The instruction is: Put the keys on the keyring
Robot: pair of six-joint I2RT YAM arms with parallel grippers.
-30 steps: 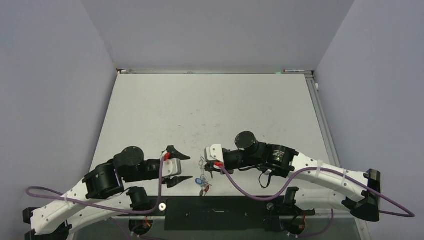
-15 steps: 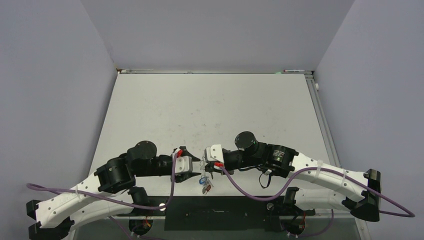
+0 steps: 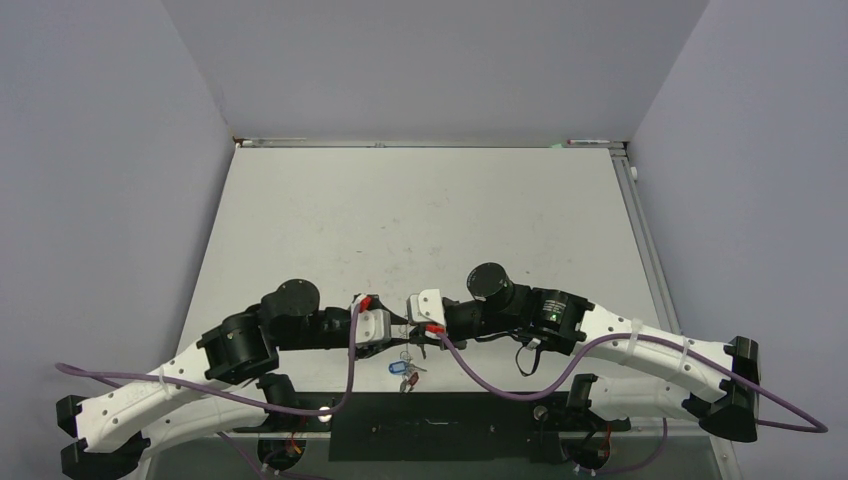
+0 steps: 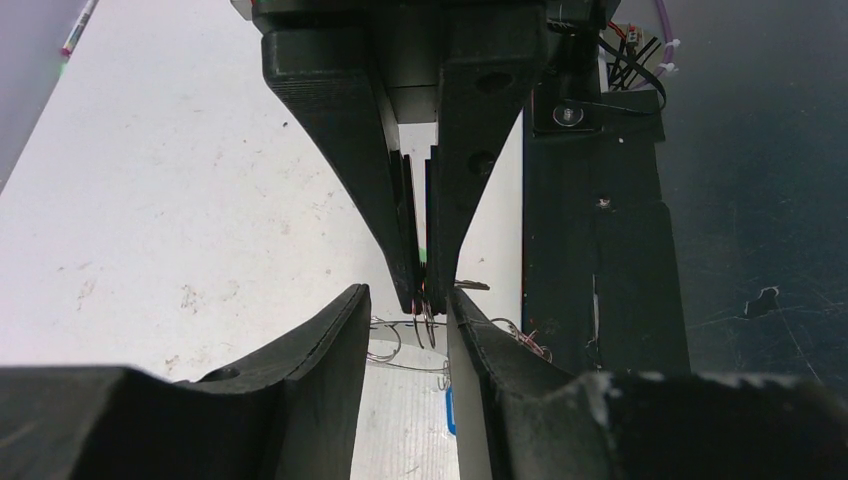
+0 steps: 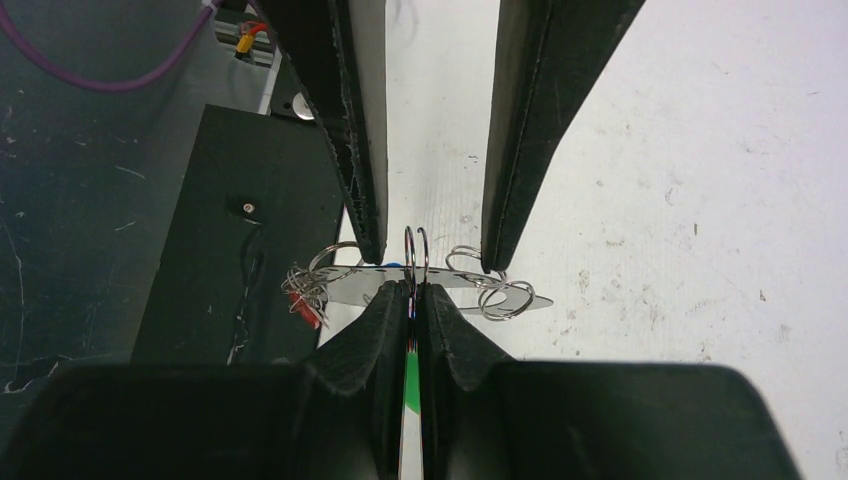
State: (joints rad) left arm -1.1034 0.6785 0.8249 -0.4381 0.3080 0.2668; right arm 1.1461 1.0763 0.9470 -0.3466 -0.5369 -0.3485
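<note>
As your left arm closed in on the right above the table (image 3: 420,220), a two-handed hold was forming.
The left gripper (image 5: 434,260) had narrowed yet stood apart, straddling the keyring (image 5: 505,298), which the right gripper (image 5: 413,297) clamped tight; the keys (image 3: 404,372) sat just beside it.

From above, the keyring (image 3: 404,340) is too small to trace and the keys (image 3: 404,373) under it blur together. At the right wrist, the green tag (image 5: 411,385) shows only as a sliver between the fingers (image 5: 385,330) of the right gripper (image 5: 413,290).
</note>
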